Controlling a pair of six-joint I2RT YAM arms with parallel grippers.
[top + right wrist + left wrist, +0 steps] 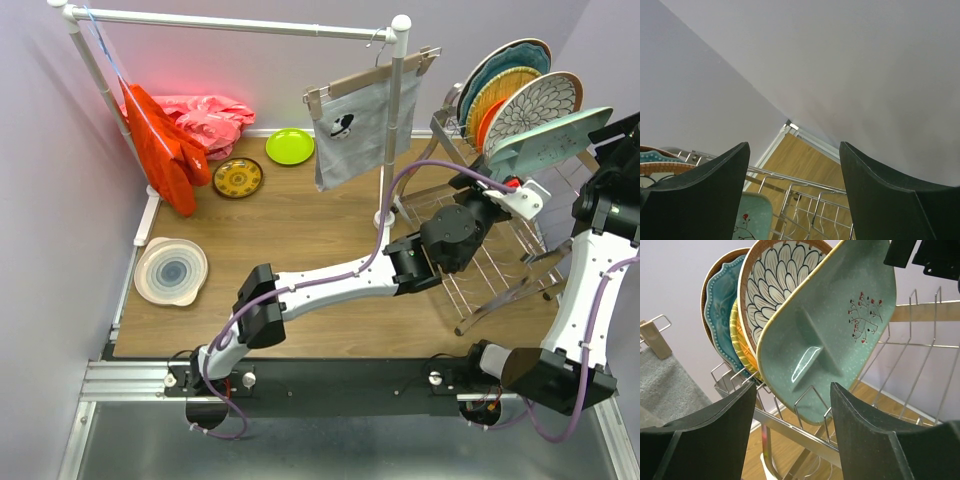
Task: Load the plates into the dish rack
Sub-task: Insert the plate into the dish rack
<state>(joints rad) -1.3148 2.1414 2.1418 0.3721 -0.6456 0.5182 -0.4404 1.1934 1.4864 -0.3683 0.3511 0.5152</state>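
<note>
Tallying for you: dish rack (500,250) at 2 o'clock holds mint tray (545,140) plus others. Unloaded: lime green plate (289,146), patterned plate (238,178) at 11, white ringed plate (171,271) at 9. Spread, empty: left gripper (792,395), right gripper (794,150).

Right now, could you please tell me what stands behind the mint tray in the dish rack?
A floral plate, then a yellow woven plate and a teal scalloped plate, all upright. The mint tray covers the floral plate's lower right part.

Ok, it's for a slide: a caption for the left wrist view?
Open left tool facing the mint tray, standing in the dish rack in front of the floral plate, yellow plate and teal plate.
</note>
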